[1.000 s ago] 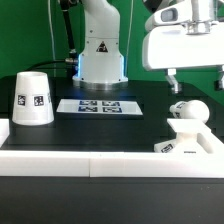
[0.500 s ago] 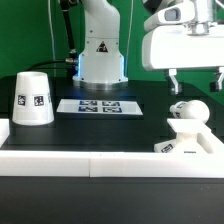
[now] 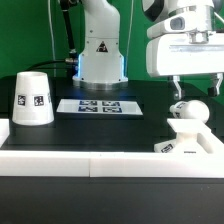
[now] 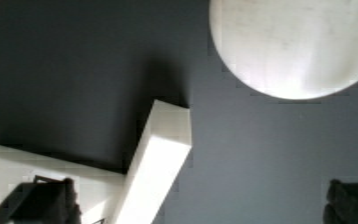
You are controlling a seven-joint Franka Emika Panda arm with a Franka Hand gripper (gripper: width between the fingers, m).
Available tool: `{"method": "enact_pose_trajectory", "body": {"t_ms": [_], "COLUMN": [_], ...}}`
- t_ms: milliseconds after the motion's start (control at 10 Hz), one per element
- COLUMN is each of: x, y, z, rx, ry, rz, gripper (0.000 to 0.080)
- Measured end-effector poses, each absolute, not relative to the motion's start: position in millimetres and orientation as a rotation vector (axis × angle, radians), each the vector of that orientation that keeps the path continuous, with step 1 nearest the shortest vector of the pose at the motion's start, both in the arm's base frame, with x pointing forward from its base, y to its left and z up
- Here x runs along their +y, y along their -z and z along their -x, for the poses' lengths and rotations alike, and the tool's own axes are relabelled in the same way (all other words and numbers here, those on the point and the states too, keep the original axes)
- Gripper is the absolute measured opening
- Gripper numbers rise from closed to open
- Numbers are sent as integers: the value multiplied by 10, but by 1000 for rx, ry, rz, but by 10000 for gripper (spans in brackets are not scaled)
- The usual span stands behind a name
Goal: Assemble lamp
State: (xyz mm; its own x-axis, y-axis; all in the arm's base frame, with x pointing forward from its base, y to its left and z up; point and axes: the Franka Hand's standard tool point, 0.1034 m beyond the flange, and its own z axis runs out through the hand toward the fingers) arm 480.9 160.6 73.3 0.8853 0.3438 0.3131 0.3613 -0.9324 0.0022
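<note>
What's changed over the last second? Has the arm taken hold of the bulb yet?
The gripper has come down a little, closer to the bulb. Its jaws are open and hold nothing, so nothing was taken or let go. The bulb, the base, the shade and the marker board stayed where they were.

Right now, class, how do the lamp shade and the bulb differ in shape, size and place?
Shape: the shade is a truncated cone, while the bulb is ball-shaped.
Size: the shade is clearly larger than the bulb.
Place: the shade stands alone at the exterior view's left. The bulb lies at its right by the base block, below the open gripper.
Both are white.
</note>
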Motion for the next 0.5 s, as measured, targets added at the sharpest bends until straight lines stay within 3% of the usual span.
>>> {"method": "enact_pose_trajectory", "body": {"t_ms": [500], "x": [1618], "y": [-710], "z": [-4507], "rx": [-578], "ry": [507], "rz": [2980], "gripper": [698]}}
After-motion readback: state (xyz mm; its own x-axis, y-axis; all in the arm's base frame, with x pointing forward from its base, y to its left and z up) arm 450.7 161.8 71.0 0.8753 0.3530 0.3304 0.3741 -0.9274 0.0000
